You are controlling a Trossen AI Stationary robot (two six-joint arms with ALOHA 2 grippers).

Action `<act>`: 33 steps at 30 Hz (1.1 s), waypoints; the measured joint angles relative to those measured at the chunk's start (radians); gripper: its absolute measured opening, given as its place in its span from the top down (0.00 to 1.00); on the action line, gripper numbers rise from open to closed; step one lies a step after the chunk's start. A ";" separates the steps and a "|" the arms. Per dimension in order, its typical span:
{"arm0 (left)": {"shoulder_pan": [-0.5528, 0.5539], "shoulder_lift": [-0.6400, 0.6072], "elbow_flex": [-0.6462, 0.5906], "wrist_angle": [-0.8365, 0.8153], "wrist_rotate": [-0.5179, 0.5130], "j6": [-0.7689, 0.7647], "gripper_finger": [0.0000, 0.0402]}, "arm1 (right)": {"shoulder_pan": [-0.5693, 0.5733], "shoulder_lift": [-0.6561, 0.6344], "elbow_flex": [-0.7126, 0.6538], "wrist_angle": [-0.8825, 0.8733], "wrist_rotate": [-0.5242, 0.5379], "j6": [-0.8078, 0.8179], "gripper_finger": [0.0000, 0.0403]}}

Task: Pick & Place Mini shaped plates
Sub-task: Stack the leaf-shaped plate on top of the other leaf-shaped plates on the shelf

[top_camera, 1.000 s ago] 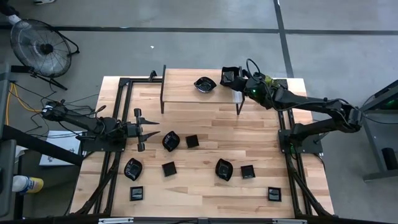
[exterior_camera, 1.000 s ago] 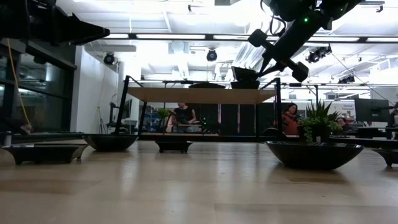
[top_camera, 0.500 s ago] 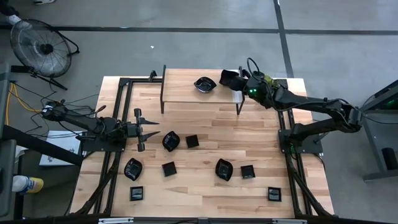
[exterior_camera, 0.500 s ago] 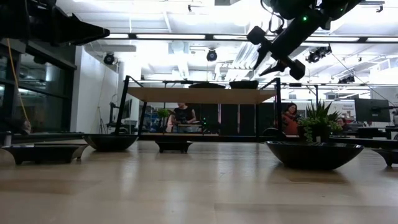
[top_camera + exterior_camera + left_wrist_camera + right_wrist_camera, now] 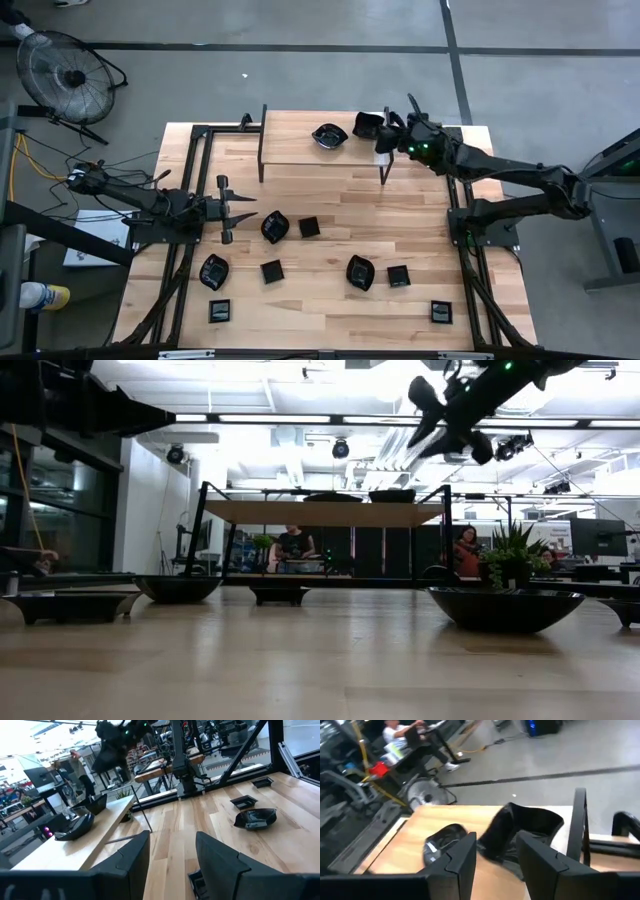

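Hovering just beside a black dish (image 5: pixel 366 123) on the raised shelf (image 5: pixel 290 148), right gripper (image 5: pixel 385 133) spread and empty. Could clip that dish off the edge if swung low. Left gripper (image 5: pixel 243 213) parked apart near the table dishes (image 5: pixel 275 226).
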State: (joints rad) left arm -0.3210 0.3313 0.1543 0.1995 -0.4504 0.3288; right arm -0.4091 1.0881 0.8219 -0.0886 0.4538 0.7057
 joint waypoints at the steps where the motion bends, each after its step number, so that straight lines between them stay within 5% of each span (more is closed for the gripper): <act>1: 0.000 0.000 0.000 0.000 0.002 -0.001 0.61 | 0.010 -0.018 0.000 -0.009 0.000 -0.017 0.67; 14: 0.000 0.000 0.000 -0.075 -0.013 -0.073 0.61 | 0.237 -0.170 0.002 -0.250 -0.006 -0.168 0.67; 23: 0.000 0.007 0.000 -0.137 -0.051 -0.227 0.61 | 0.538 -0.141 0.001 -0.310 0.216 -0.165 0.67; 33: 0.000 0.163 0.000 -0.225 -0.128 -0.552 0.61 | 0.827 -0.018 0.001 -0.299 0.484 -0.106 0.67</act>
State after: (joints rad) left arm -0.3210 0.4945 0.1543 -0.0257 -0.5786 -0.2228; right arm 0.4174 1.0701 0.8226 -0.3877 0.9375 0.5996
